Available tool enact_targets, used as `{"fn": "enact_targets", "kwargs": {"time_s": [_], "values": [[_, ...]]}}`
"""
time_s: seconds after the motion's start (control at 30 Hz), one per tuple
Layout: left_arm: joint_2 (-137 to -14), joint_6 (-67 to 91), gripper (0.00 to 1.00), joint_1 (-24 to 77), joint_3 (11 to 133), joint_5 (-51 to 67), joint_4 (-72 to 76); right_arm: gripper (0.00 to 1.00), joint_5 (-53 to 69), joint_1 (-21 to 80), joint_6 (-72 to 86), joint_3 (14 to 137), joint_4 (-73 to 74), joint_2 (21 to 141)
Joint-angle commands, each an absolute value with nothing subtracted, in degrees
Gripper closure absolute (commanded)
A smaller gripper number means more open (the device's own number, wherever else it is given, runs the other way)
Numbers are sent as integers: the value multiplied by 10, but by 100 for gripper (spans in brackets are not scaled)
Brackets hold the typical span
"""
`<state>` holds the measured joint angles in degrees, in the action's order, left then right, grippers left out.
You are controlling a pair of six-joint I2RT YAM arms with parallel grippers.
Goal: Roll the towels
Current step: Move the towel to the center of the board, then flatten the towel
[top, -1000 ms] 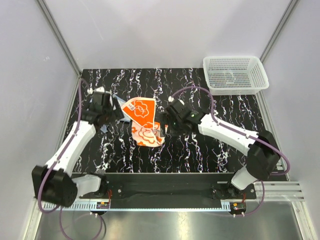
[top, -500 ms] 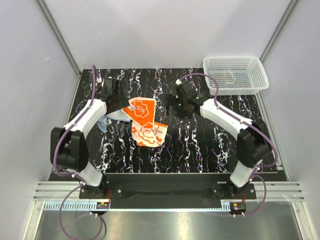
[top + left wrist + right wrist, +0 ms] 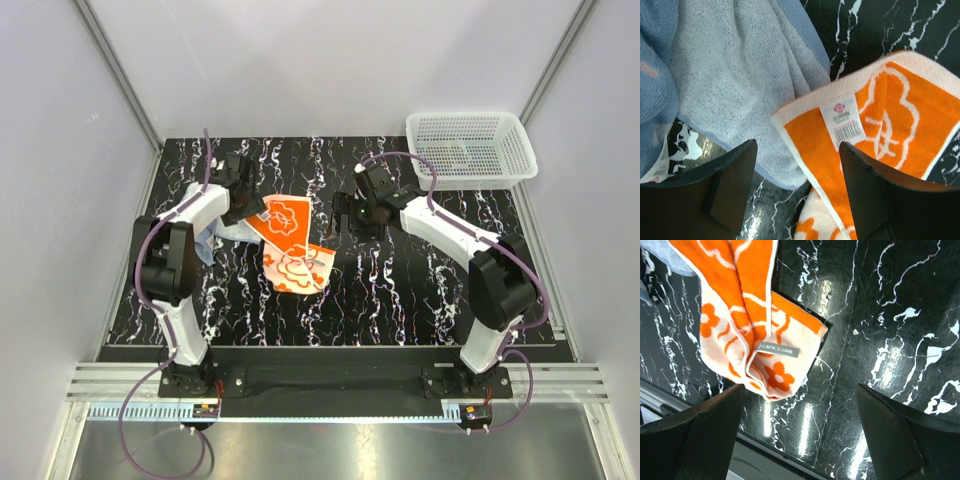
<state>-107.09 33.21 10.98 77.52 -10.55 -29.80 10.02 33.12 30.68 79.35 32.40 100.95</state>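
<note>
- Left gripper [image 3: 797, 150], jaws apart, hovers where the orange towel [image 3: 875, 125] lays its white edge over the blue-grey towel [image 3: 730, 80].
- Right gripper [image 3: 800, 390], jaws wide, hangs over open black table, just right of the orange towel.
- Both towels lie left of centre, and the basket [image 3: 470, 150] sits at the far right corner.

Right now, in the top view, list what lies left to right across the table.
blue-grey towel → orange towel → right gripper → white mesh basket
</note>
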Motion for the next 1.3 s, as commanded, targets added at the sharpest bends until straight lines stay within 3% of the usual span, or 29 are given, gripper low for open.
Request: {"fn": "enact_targets", "kwargs": {"time_s": [0.0,0.2,0.5,0.77,1.1,1.27], "values": [[-1087,341,29,98,810,-111,-272,2,110,335,301,782,321,991],[-1113,342,33,90,819,-112,-267,3,117,335,295,776,321,997],[-1143,338,54,85,844,-102,-256,6,123,334,294,776,315,1008],[-1125,334,100,84,852,-100,-260,7,119,335,292,769,318,997],[-961,315,100,95,866,-109,-337,7,124,337,297,754,314,955],[-890,283,100,117,947,-114,-404,8,127,373,288,765,308,937]]}}
